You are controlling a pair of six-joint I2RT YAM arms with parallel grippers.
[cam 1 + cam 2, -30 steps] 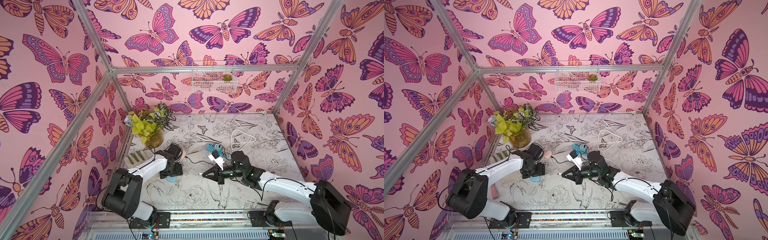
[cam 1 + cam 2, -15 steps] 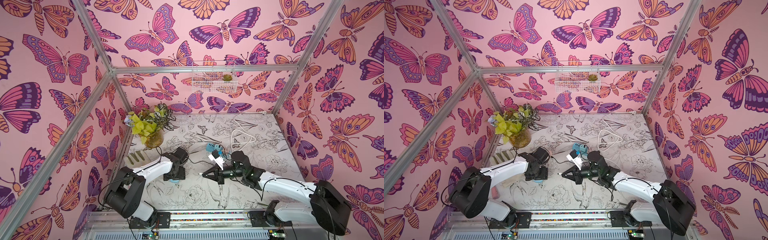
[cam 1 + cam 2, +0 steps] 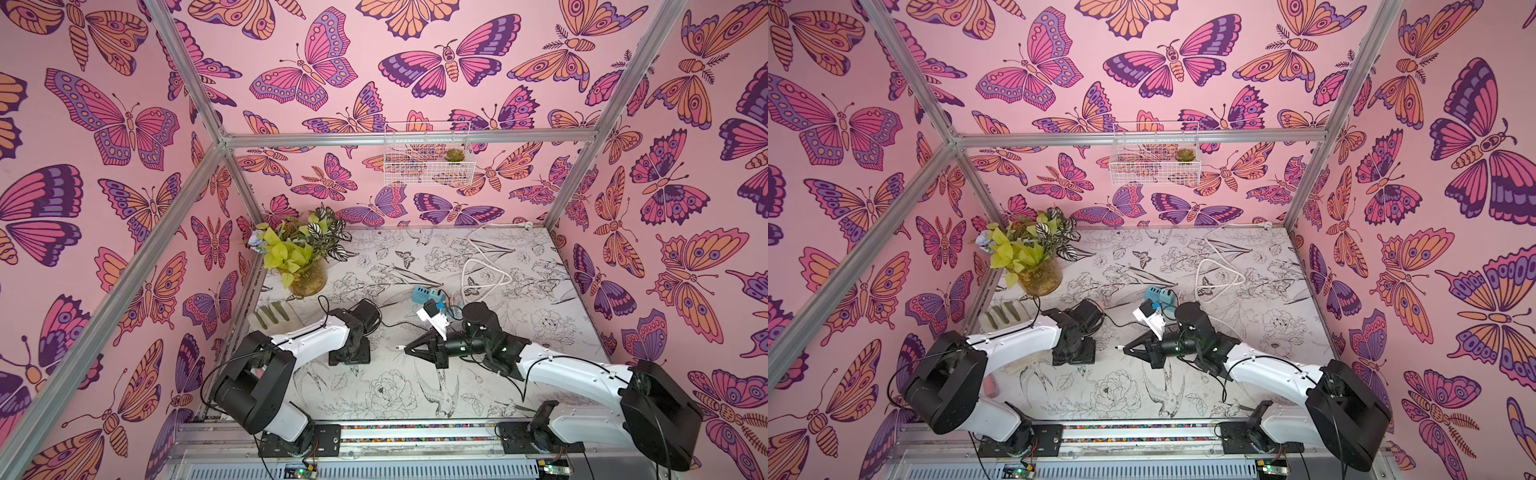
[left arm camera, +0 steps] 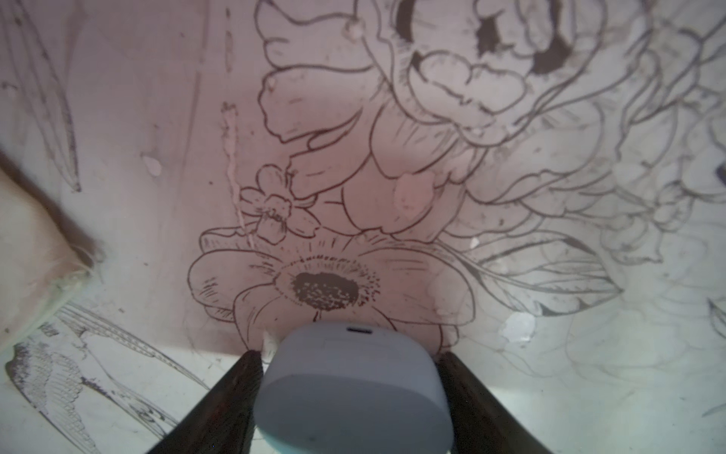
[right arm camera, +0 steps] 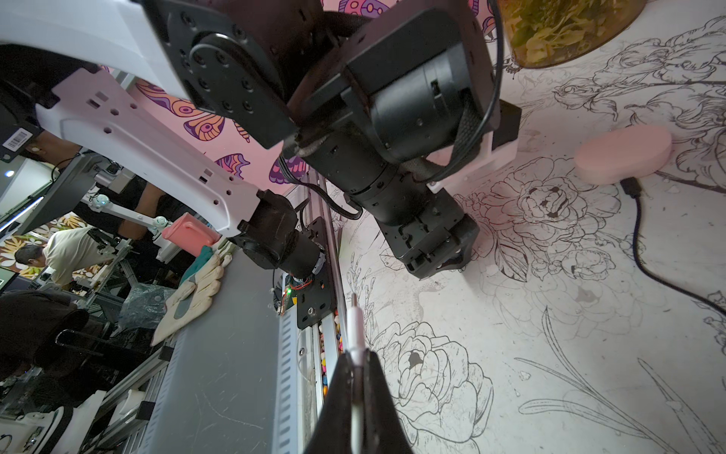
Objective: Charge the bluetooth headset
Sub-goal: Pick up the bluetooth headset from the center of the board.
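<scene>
Pinching the white cable plug point(image 5: 354, 334), right claw point(image 5: 355, 359) is clenched, tip pointing to 9 o'clock; left claw point(image 4: 347, 355) straddles the light blue headset case point(image 4: 353, 389) on the tabletop point(image 4: 550, 353), fingers point(image 4: 228, 393) flanking both sides, can't tell if gripping. Case sits at 9 o'clock from plug, hidden in both top views.

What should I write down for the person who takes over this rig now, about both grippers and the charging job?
Left gripper: jaws flank the headset case; firm grip not clear.
Right gripper: shut on the white cable plug, apart from the case.
Done: plug picked up.
To do: clamp the case, push the plug into its port.
</scene>
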